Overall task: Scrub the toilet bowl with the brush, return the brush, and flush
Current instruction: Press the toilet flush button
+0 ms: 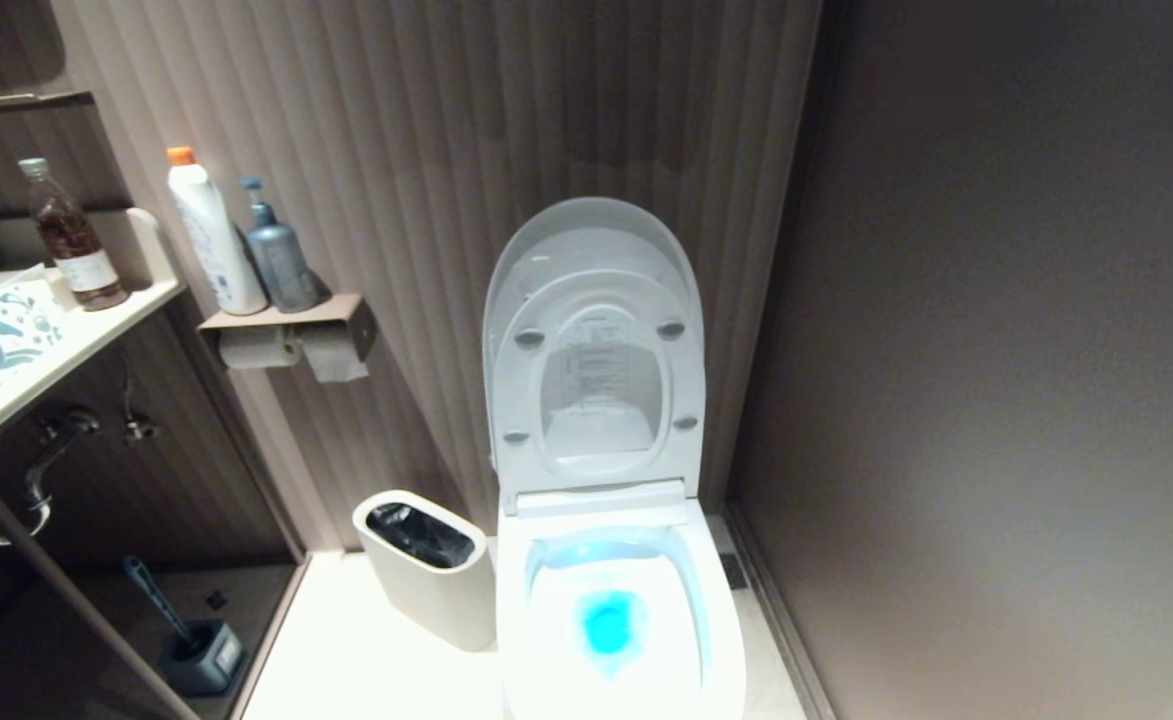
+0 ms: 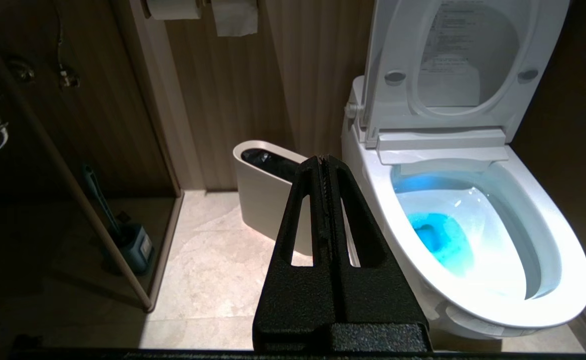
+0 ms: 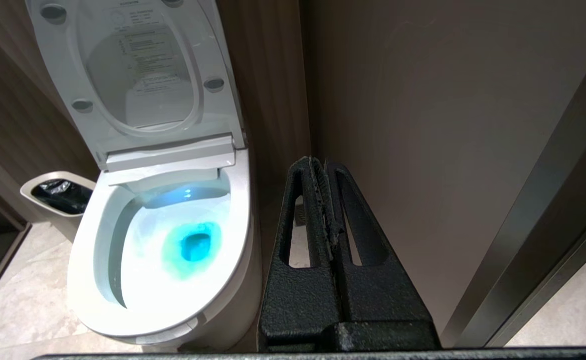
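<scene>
Grippers idle: left gripper [image 2: 328, 161] and right gripper [image 3: 318, 162] both closed, empty. Toilet bowl [image 1: 618, 610] open; white brush unseen, blue-handled brush [image 1: 186, 640] far left; locate first

Showing printed lines on a sticker [image 1: 596, 365] inside the raised lid [image 1: 586, 235] of the toilet bowl [image 1: 721, 640] (too small for reading in any view). Carrying no legible wording on the bottles' labels either.
</scene>
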You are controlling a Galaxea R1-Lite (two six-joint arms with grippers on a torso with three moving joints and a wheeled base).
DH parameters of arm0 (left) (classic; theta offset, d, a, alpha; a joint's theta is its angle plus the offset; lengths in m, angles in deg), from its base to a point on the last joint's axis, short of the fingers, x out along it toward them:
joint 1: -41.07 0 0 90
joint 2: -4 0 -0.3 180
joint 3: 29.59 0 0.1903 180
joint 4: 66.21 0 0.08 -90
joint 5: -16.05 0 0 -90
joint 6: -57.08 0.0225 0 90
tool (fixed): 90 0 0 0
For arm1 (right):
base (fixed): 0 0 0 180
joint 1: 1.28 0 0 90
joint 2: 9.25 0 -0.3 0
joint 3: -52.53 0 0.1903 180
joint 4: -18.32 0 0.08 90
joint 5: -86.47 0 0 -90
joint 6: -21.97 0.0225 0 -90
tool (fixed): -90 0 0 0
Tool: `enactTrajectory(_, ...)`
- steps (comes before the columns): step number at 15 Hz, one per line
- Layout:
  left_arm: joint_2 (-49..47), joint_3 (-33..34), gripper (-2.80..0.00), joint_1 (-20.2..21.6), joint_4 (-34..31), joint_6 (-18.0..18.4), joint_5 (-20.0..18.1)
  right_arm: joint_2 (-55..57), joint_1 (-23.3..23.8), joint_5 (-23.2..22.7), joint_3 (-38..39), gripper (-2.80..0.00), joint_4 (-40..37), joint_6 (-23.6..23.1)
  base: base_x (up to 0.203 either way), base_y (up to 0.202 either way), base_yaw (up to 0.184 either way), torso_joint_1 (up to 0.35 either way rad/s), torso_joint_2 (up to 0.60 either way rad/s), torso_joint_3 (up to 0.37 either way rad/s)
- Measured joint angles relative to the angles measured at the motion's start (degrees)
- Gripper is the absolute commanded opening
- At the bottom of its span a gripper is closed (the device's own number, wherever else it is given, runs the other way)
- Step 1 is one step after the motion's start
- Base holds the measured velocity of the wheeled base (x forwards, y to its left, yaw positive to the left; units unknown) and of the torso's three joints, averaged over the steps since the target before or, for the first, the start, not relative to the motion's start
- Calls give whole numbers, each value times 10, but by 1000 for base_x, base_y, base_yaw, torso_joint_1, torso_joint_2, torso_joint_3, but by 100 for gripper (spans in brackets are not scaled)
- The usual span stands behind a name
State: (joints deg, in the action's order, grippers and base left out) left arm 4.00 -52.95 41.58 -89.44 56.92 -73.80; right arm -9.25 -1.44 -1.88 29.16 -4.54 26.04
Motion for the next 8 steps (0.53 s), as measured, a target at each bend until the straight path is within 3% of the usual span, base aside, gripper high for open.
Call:
enactTrajectory(3, 0, 0, -280, 0, 0, 0, 0, 0, 0, 0, 0, -280, 0, 0, 0, 0, 0, -108, -2, -116)
enactTrajectory(8, 0, 0, -280, 0, 0, 0, 0, 0, 0, 0, 0, -280, 0, 0, 0, 0, 0, -312, -40, -346)
